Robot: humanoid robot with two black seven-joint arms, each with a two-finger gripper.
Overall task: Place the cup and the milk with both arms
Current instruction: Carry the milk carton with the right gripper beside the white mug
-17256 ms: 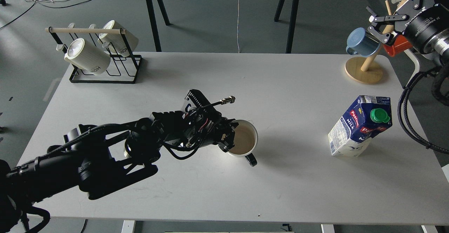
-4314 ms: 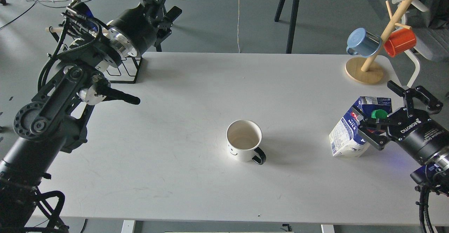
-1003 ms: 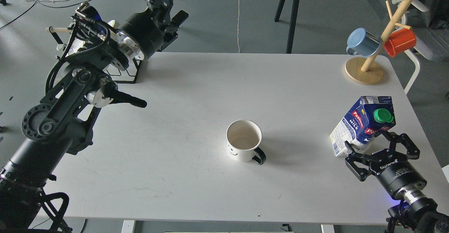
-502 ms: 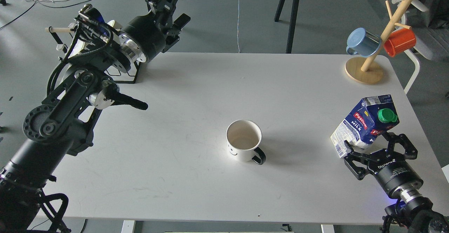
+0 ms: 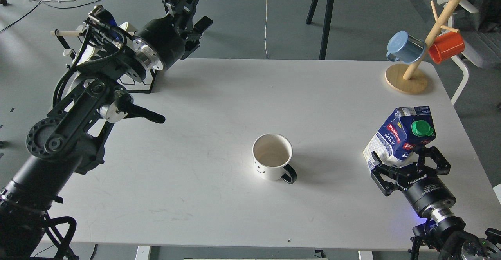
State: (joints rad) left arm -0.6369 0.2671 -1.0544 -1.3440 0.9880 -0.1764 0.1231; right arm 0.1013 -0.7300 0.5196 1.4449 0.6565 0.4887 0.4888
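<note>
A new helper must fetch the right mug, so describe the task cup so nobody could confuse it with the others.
Start at the white table and look to its middle, slightly toward the near edge. The cup stands there upright and alone, left of the milk. Unlike the rack mugs at the far left and the blue mug and orange mug on the wooden tree, it is white with a black handle and a small smiley face.

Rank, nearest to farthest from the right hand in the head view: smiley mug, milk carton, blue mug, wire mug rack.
1. Milk carton, at the right hand.
2. Smiley mug, table centre.
3. Blue mug, far right on the wooden tree.
4. Wire mug rack, far left.
</note>
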